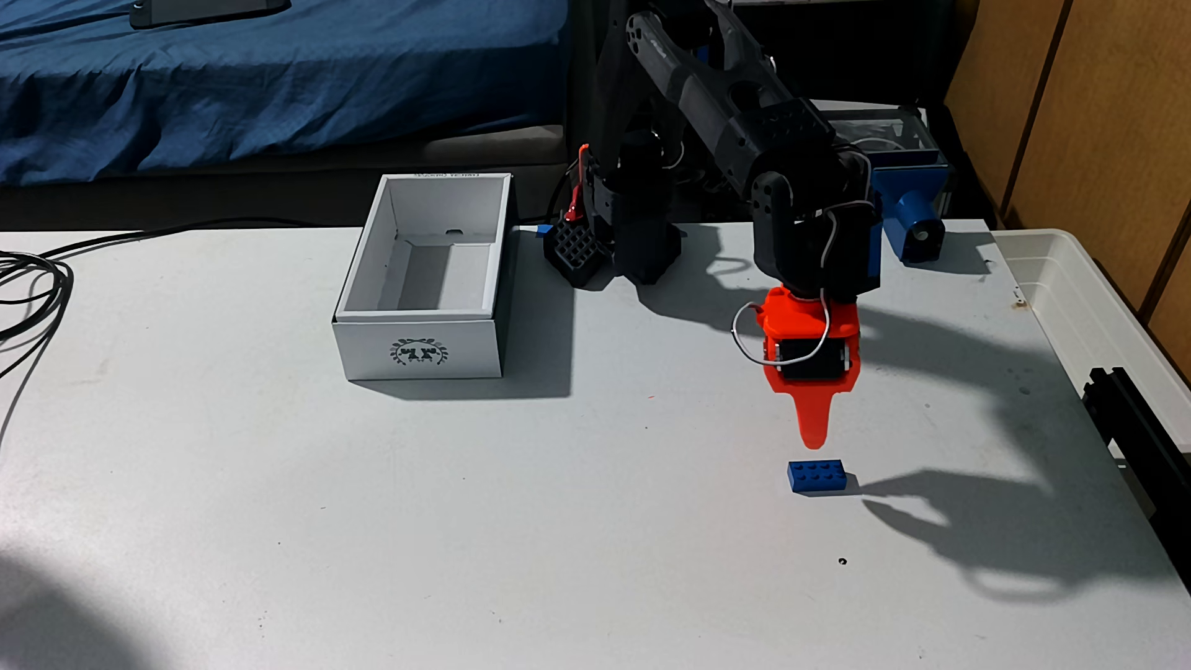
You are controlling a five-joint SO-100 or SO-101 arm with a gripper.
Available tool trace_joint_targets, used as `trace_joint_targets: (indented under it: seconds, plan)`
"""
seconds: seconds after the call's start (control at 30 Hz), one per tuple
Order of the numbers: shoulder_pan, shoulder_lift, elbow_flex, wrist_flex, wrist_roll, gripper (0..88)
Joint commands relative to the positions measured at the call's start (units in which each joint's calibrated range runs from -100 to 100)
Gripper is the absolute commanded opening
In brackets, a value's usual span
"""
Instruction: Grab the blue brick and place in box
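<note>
The blue brick (821,477), a small studded plastic block, lies free on the white bench (451,515), long axis running three to nine o'clock, directly at six o'clock of the orange claw (813,438) poised just above it; whether its fingers are spread I cannot tell. Farther off, toward ten o'clock, the white cardboard box (417,348) stands open and looks empty.

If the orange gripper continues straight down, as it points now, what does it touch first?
Probably the small blue studded plastic brick, just under the gripper tip; depth is unclear, so it may land on the white table behind it.
</note>
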Motion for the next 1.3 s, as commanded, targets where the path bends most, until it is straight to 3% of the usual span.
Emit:
trace_joint_targets:
  seconds: [0.0,1.27]
  plan:
    - [-0.62,-0.20,-2.28,-0.74,-0.55,1.2]
    - [0.72,4.54,-2.37,-1.69,-0.28,1.3]
